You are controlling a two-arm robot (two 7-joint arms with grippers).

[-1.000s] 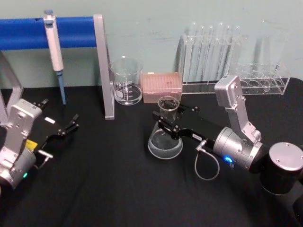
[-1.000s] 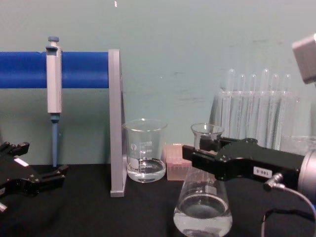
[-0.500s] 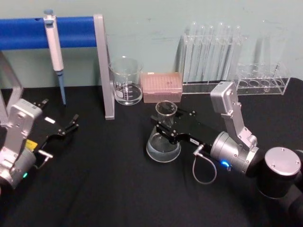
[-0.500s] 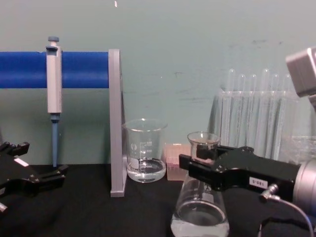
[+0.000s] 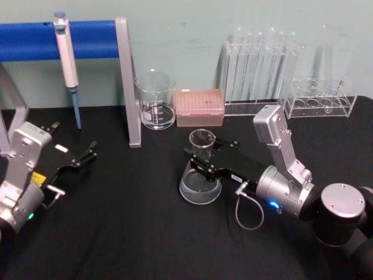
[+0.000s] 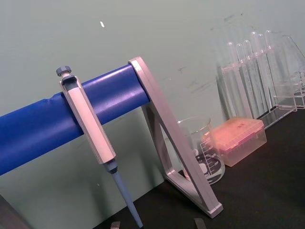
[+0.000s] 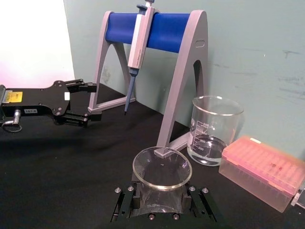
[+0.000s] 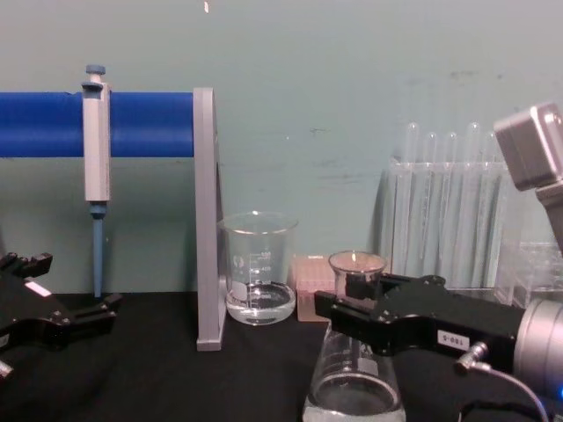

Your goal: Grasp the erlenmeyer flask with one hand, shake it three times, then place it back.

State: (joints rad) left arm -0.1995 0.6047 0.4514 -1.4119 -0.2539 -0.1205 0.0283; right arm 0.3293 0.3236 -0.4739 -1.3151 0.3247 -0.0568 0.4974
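The erlenmeyer flask [image 5: 200,178] is clear glass with a little liquid in its wide base, and it stands upright at the middle of the black table. My right gripper [image 5: 201,157] is shut on its narrow neck just under the flared rim [image 7: 162,168]. From the side, the black jaws clamp the neck of the flask [image 8: 354,387] and the right gripper [image 8: 356,303] carries a small white number label. My left gripper [image 5: 87,153] rests at the table's left, well away from the flask, its thin fingers apart with nothing between them; the left gripper [image 8: 84,318] also sits at the edge.
A glass beaker [image 5: 155,100] and a pink tip box [image 5: 200,107] stand behind the flask. Test tube racks [image 5: 274,73] line the back right. A pipette [image 5: 67,61] hangs on the blue-barred stand [image 5: 125,81] at back left.
The right gripper has moved the flask slightly left, toward me and lower over the last second. The left arm has stayed still.
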